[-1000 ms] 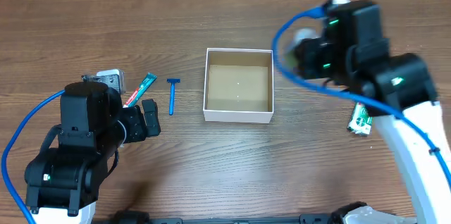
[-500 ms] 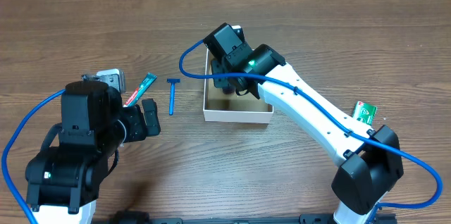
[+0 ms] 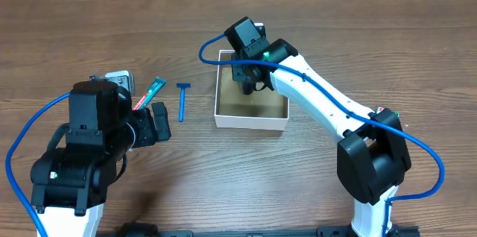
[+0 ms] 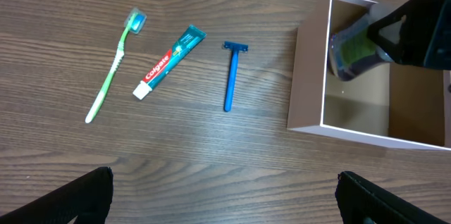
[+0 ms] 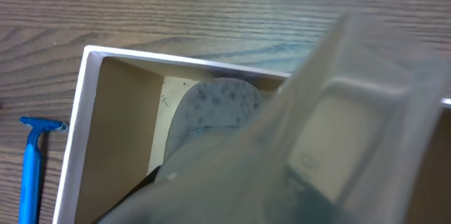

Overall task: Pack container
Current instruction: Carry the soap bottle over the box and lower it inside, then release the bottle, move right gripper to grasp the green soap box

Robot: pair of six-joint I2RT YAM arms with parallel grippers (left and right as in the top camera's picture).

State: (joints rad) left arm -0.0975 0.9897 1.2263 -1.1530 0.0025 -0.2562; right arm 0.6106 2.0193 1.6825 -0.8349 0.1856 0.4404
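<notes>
R fingers tight on bottle in container; L fingers wide; razor beside.

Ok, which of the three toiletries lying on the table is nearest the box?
The blue razor, lying just beside the white box; the toothpaste tube and green toothbrush lie farther from it.

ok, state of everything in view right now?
container: upright, open top.
grey item: gripped, inside container's walls; floor contact unclear.
razor: flat on table, outside container.
toothpaste tube: flat on table, capped.
toothbrush: flat on table.
left gripper: open, empty.
right gripper: shut on grey item.
</notes>
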